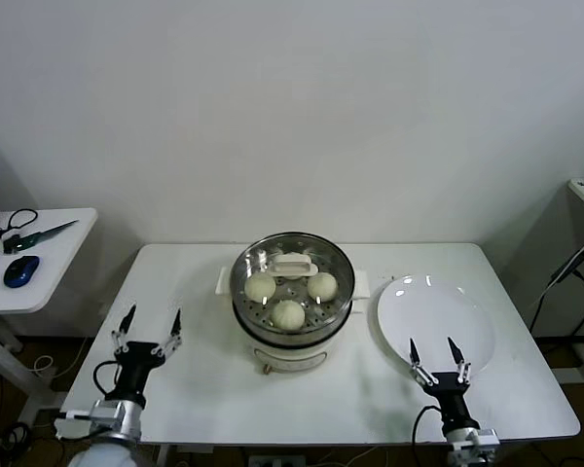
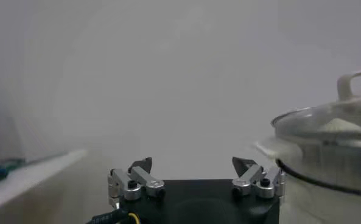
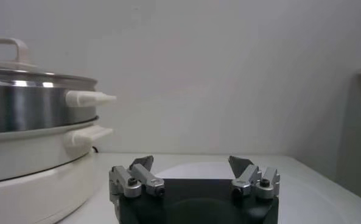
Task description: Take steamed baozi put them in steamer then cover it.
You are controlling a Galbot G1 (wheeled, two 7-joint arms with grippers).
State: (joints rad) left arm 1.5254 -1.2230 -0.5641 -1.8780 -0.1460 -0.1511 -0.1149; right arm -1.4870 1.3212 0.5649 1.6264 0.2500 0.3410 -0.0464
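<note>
The steamer stands mid-table, a steel basket on a cream pot base. Its glass cover lies on top, white handle at the centre. Through the glass I see three steamed baozi. My left gripper is open and empty near the table's front left, well apart from the pot. My right gripper is open and empty at the front right. In the left wrist view the left gripper faces past the covered steamer. The right gripper shows beside the steamer.
An empty white plate lies right of the steamer, its front edge under my right gripper. A side table at the far left holds a mouse and scissors. Cables hang off the table's right end.
</note>
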